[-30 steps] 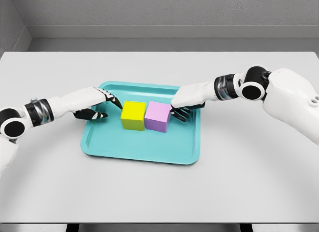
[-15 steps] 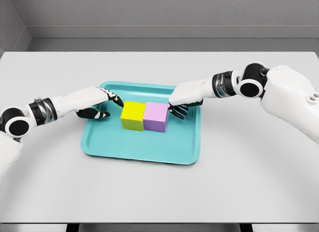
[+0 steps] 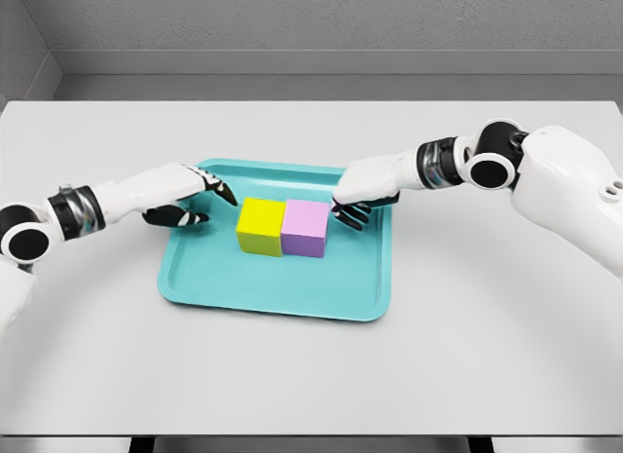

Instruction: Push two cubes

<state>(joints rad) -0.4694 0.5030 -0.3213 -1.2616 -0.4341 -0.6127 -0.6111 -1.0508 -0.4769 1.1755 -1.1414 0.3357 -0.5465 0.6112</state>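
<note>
A yellow cube (image 3: 260,226) and a pink cube (image 3: 306,228) stand side by side, touching, in the middle of a teal tray (image 3: 277,287). My left hand (image 3: 200,202) hovers over the tray's left rim, a little left of the yellow cube, fingers relaxed and holding nothing. There is a small gap between its fingertips and the cube. My right hand (image 3: 352,206) sits just right of the pink cube, its dark fingertips at or very near the cube's upper right edge, holding nothing.
The tray lies on a white table (image 3: 487,326) with a grey wall behind. Both white forearms reach in low over the table from the two sides.
The left hand has drawn back slightly to the left, away from the yellow cube. The right hand has lifted a little beside the pink cube. The cubes, still pressed together, sit in almost the same place in the picture.
</note>
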